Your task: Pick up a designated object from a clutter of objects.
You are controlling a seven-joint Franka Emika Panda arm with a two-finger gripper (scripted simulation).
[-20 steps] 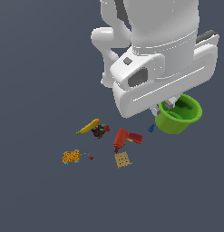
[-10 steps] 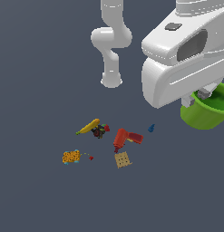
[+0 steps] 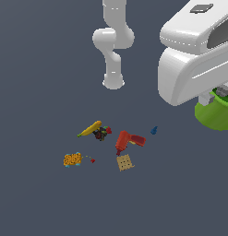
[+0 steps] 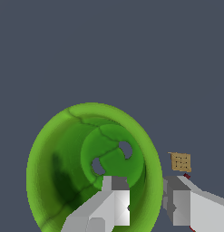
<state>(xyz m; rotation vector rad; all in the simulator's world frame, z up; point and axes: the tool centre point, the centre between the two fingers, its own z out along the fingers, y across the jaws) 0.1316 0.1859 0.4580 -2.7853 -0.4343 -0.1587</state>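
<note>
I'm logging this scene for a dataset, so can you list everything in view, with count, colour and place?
Green cup: one, lime green, lifted off the ground at the exterior view's right edge, its rim between the gripper fingers.
Banana: one, yellow, at the exterior view's left of the clutter.
Berries: a small cluster, dark with red, touching the banana's end.
Drill toy: one, red, middle of the clutter.
Waffle square: one, tan, just below the drill toy in the exterior view.
Speckled block: one, orange, leftmost in the exterior view.
Blue piece: one, small, to the exterior view's right of the drill toy.
Gripper: one, white and grey, shut on the cup's wall.
</note>
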